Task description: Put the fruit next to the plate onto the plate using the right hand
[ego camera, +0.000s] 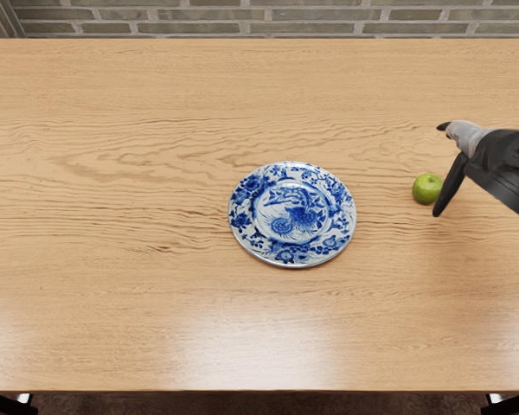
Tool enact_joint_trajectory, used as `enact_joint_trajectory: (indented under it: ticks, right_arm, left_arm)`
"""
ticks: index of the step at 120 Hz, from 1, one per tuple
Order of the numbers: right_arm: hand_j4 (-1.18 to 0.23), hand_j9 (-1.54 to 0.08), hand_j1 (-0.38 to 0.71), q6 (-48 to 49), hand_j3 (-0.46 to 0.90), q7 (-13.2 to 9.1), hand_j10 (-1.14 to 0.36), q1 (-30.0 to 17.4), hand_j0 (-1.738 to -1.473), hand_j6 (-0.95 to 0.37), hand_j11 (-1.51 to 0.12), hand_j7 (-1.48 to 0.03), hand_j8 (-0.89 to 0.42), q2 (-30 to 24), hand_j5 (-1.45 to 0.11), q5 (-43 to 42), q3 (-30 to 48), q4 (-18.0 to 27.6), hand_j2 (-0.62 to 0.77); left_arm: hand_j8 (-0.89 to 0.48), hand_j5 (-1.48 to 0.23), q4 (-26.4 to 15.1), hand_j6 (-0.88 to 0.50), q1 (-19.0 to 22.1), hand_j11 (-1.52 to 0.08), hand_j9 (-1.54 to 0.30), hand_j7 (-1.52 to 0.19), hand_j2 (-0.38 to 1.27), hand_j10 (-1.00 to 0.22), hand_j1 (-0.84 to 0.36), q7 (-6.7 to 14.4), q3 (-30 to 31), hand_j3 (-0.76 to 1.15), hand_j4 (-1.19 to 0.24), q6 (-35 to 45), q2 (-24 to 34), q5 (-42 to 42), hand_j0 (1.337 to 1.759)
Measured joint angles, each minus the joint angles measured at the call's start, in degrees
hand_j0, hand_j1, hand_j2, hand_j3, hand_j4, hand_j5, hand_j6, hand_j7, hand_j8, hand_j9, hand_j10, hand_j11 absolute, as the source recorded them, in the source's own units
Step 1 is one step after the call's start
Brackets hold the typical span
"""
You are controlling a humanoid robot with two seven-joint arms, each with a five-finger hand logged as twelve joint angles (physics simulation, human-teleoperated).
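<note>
Spanning the view from edge to edge, a wooden table [112, 259] lies below a strip of brick wall [242, 17] along the top. Its left half carries nothing but grain. Near the middle, slightly right of centre, sits a round plate [242, 216] with a blue-and-white pattern, lying flat and holding nothing. Right of the plate, apart from its rim, a small green apple [427, 188] rests on the bare wood. Just beside the apple on its right is the right hand [495, 164], its dark arm entering from the right edge. The fingers are spread and grip nothing: one dark finger [451, 183] slants down close to the apple, and a grey one points up and left. Whether the dark finger touches the apple cannot be told.
</note>
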Motion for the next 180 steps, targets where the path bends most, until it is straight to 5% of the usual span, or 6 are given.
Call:
enact_joint_trajectory:
  ticks: [33,73,127,180]
  right_arm:
    - [-0.04,-0.05,-0.31,-4.29,0.0,-3.24,-0.04,-0.27,-1.658,-0.04,-0.05,-0.05,-0.04,7.42,-0.05,5.56,-2.0,-1.19,-0.01]
    - [-0.05,-0.06,-0.29,-4.61,0.0,-3.9,-0.05,-2.19,-1.658,-0.05,-0.06,-0.06,-0.05,10.4,-0.06,1.94,-1.72,-4.22,-0.01]
    - [-0.24,-0.31,-0.06,-4.62,0.0,-3.97,-0.24,-4.9,-1.658,-0.24,-0.31,-0.31,-0.23,11.76,-0.31,1.11,-1.64,-5.95,-0.05]
    - [-0.32,-0.38,-0.01,-4.75,0.0,-3.98,-0.3,-7.37,-1.658,-0.3,-0.38,-0.38,-0.27,11.89,-0.36,0.65,-1.59,-10.33,-0.05]
  left_arm:
    - [-0.24,-0.32,0.0,-0.24,0.0,-0.32,-0.32,-0.32,0.05,-0.24,0.06,0.0,0.0,0.0,-0.24,0.0,0.0,0.0,1.658]
    - [-0.24,-0.32,0.0,-0.24,0.0,-0.32,-0.32,-0.32,0.05,-0.24,0.06,0.0,-0.01,0.0,-0.24,0.0,0.0,0.0,1.658]
    - [-0.24,-0.32,0.0,-0.24,0.0,-0.32,-0.32,-0.32,0.05,-0.24,0.06,0.0,0.01,0.0,-0.24,0.0,0.0,0.0,1.658]
    - [-0.24,-0.32,0.0,-0.24,0.0,-0.32,-0.32,-0.32,0.05,-0.24,0.06,0.0,0.0,0.0,-0.24,0.0,0.0,0.0,1.658]
